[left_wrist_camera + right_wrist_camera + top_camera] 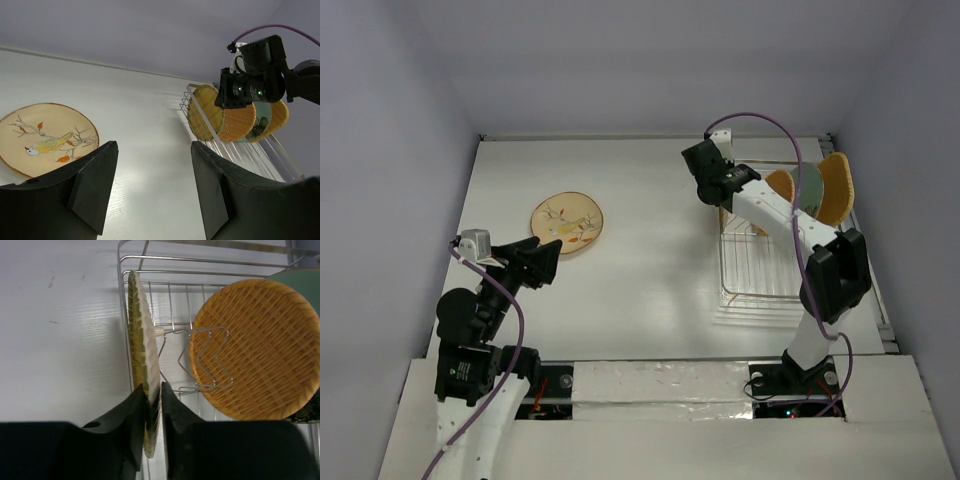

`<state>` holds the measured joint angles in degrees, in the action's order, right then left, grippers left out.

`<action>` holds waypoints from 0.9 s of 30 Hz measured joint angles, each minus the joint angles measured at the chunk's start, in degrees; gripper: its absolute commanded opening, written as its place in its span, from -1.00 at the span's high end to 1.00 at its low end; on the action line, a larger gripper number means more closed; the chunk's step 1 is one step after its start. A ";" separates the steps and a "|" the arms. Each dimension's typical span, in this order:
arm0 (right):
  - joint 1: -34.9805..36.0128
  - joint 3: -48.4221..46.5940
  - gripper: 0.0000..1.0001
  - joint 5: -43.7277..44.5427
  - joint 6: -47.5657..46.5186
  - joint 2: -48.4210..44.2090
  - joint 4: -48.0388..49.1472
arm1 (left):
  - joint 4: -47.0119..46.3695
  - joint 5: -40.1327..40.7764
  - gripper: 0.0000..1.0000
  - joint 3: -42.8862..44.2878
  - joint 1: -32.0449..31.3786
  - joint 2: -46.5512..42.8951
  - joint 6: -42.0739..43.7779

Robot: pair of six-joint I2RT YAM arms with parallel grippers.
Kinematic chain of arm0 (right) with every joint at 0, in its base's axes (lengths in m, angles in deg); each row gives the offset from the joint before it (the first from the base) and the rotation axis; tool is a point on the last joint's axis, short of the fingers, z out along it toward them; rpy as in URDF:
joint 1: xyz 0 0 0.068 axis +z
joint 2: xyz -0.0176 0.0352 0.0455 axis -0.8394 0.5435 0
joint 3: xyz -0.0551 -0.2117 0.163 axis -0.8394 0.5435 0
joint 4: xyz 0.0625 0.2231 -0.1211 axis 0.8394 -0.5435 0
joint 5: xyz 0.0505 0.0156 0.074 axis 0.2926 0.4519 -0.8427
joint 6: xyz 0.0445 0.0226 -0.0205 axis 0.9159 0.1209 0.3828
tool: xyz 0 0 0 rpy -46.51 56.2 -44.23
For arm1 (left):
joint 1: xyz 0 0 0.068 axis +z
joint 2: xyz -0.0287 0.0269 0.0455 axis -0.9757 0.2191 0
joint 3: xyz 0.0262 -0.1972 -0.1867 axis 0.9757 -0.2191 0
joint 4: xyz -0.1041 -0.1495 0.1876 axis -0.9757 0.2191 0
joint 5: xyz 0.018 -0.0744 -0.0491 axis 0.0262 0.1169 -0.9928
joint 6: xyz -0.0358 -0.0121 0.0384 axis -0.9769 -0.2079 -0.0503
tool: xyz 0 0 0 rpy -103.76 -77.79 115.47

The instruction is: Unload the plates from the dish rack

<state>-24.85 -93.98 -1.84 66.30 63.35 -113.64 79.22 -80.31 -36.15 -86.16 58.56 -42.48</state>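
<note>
One out, the rest to go, I'd say: the cream plate lies flat on the table left of the rack by the spread, empty left gripper, while the right gripper pinches the leftmost plate standing in the rack's far end.

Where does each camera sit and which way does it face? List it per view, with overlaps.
Top external: above and behind the bases, looking down on the table; left arm and right arm show.
Left wrist: low over the table, facing the rack; its open left gripper frames the view.
Right wrist: above the rack, looking down; the right gripper pinches an edge-on plate.
Shared: cream plate in top and left wrist; rack in all three.
</note>
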 measured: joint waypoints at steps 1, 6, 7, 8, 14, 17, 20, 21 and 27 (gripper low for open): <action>0.00 0.00 0.71 0.31 -0.09 0.07 -0.31 | 0.00 -0.09 -0.14 0.00 0.00 0.02 0.00; -0.28 -0.70 1.00 3.17 -1.40 -1.01 -3.13 | 0.00 -0.55 -0.13 0.00 0.00 0.00 0.00; -0.31 -1.14 1.00 3.54 -1.55 -1.36 -3.65 | 0.00 -0.61 -0.13 0.00 0.00 -0.07 0.00; -0.31 -1.73 1.00 3.85 -1.73 -1.73 -4.20 | 0.00 -0.68 -0.13 0.00 0.00 -0.20 0.00; -0.31 -4.04 1.00 6.16 -3.17 -7.87 -6.56 | -0.02 -0.81 -0.13 -0.09 0.07 -0.57 0.00; -0.31 -5.90 1.00 7.28 -3.56 -12.87 -8.04 | -0.02 -0.92 -0.13 -0.09 0.07 -0.57 0.00; 0.85 -6.64 1.00 7.28 -3.61 -18.43 -7.93 | -0.02 -0.94 -0.13 -0.09 0.28 -0.57 0.00; 1.79 -6.62 1.00 6.56 -3.58 -20.55 -7.72 | -0.02 -0.94 -0.13 -0.09 0.44 -0.57 0.00; 7.52 3.21 1.00 -9.70 -0.98 -30.77 2.69 | -0.02 -0.96 -0.13 -0.09 0.68 -0.57 0.00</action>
<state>-17.33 -90.77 -11.55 65.31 32.57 -110.96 79.20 -81.27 -36.24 -85.49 57.99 -42.48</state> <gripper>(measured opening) 0.120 0.570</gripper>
